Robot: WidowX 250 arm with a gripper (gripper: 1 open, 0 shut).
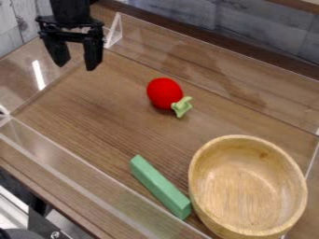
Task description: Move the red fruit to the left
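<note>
red fruit (163, 92) on the table, right of the tool (75, 56)

The black robot arm (73, 11) comes into view as a dark, narrow column with a matte look. At its lower end is a wide black two-fingered gripper (73, 54), made of blocky dark parts with stepped, angular outlines. Each side carries a chunky black finger that narrows toward the tip. Small paler specks show on the dark housing between the two sides; they are too blurred to tell as screws or markings.
</note>
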